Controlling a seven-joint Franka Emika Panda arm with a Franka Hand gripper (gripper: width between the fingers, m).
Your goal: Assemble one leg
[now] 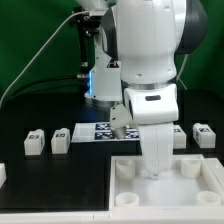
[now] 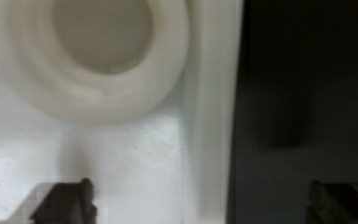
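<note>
**Empty gripper low over the panel, legs still on the table**
The robot's two-finger gripper [image 1: 158, 172], jaws spread wide and holding nothing, hangs near the round socket [image 2: 96, 50] of the large white square raised-rim panel [image 1: 165, 200]. The nearest small white tagged plastic leg [image 1: 178, 133] lies apart on the black table [image 1: 30, 190]. Any lower, I judge, and a fingertip could nudge the panel askew.
</note>
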